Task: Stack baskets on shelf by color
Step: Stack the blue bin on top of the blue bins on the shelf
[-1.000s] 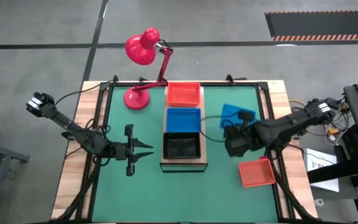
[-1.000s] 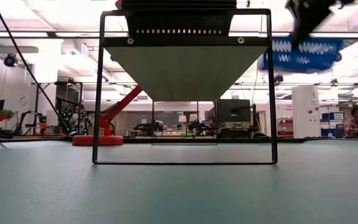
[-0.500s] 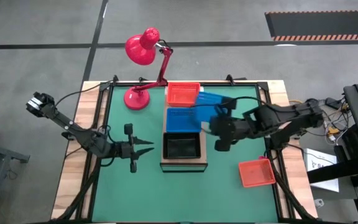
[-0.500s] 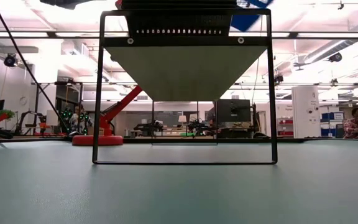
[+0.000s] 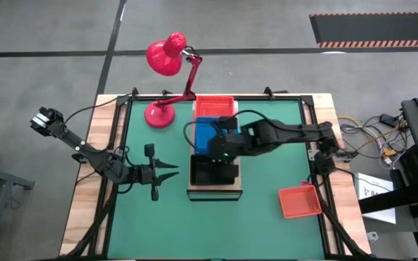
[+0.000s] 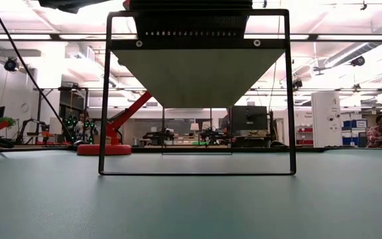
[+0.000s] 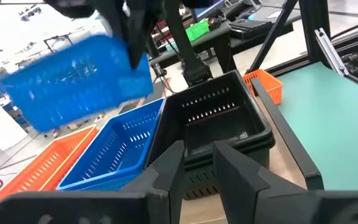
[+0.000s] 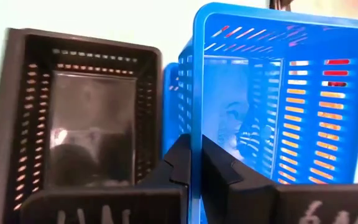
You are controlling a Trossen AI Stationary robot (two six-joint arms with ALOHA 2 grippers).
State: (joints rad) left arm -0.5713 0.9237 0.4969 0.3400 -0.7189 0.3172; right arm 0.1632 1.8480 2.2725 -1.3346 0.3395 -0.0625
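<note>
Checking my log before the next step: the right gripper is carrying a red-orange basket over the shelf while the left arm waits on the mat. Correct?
Not quite: the basket in the right gripper is blue, not red-orange. The right wrist view shows its fingers clamped on the blue basket's rim above the shelf; the left wrist view shows it too. The left gripper does wait over the mat.

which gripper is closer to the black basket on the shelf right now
Right. The right gripper hovers over the shelf, above the black basket, holding a blue basket; the left gripper waits beside it.
</note>
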